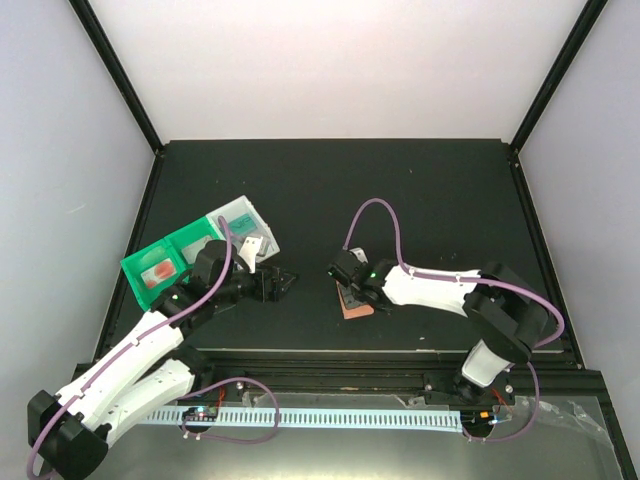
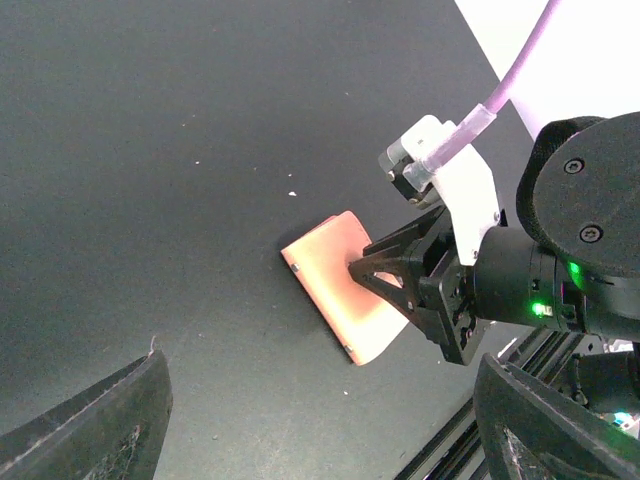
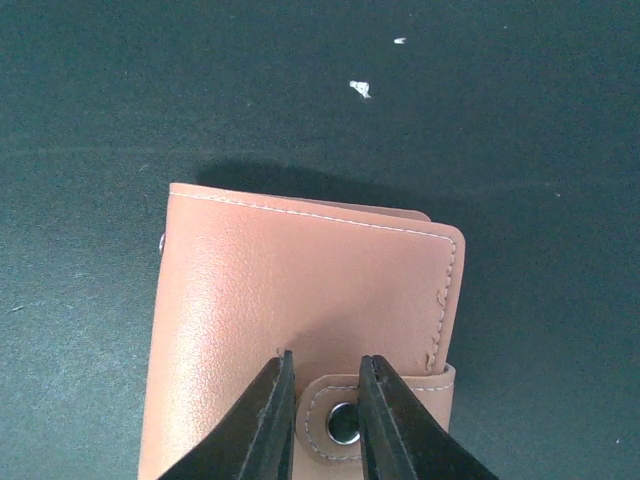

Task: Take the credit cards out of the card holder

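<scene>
Two arms lean inward: the right gripper (image 3: 322, 420), nearly closed, presses its tips on the shut card holder (image 3: 300, 310); the left gripper (image 1: 283, 281) hangs open.

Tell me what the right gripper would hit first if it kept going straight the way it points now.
The card holder. The right gripper points down at its closed cover, fingertips nearly together around the snap tab. The fingers seem to be at or almost on the leather already, though exact contact is hard to judge.

Bright even overhead light, sharp frames, soft shadow behind the card holder (image 3: 300, 330), slight sheen
</scene>
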`<state>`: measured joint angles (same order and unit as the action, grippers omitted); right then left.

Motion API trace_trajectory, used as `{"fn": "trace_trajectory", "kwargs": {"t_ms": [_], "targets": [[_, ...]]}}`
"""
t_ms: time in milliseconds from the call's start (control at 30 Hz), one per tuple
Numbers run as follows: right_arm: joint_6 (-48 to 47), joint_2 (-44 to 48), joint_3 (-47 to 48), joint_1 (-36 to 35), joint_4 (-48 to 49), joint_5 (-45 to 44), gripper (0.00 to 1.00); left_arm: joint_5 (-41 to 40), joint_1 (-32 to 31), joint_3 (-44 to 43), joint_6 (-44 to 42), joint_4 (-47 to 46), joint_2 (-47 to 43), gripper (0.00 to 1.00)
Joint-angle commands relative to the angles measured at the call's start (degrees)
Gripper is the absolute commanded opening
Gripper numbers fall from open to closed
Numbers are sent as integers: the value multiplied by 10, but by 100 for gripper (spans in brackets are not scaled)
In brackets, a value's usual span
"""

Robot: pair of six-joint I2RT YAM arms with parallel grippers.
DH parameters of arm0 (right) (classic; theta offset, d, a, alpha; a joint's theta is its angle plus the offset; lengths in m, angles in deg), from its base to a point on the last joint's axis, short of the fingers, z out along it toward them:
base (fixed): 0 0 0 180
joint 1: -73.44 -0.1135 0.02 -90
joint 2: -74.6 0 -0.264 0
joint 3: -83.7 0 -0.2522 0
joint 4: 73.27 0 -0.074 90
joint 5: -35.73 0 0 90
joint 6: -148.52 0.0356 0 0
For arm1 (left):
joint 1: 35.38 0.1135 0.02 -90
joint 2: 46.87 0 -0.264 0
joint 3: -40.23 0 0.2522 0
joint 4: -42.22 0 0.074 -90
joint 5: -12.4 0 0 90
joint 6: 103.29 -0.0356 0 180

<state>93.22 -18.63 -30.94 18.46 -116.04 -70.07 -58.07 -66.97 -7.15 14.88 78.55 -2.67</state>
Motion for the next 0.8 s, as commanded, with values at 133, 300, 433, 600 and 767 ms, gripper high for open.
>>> {"fn": "trace_trajectory", "kwargs": {"t_ms": [133, 300, 433, 600, 767], "targets": [[3, 0, 29, -18, -45, -17, 20, -5, -3, 2, 2, -9, -13, 85], [4, 2, 31, -18, -55, -25, 20, -6, -2, 4, 2, -8, -17, 84], [3, -4, 28, -18, -59, -34, 20, -7, -3, 3, 1, -7, -19, 84], [2, -16, 22, -18, -51, -33, 20, -7, -3, 2, 1, -6, -22, 84], [2, -22, 14, -18, -41, -35, 17, -11, -3, 3, 2, -3, -24, 84]]}}
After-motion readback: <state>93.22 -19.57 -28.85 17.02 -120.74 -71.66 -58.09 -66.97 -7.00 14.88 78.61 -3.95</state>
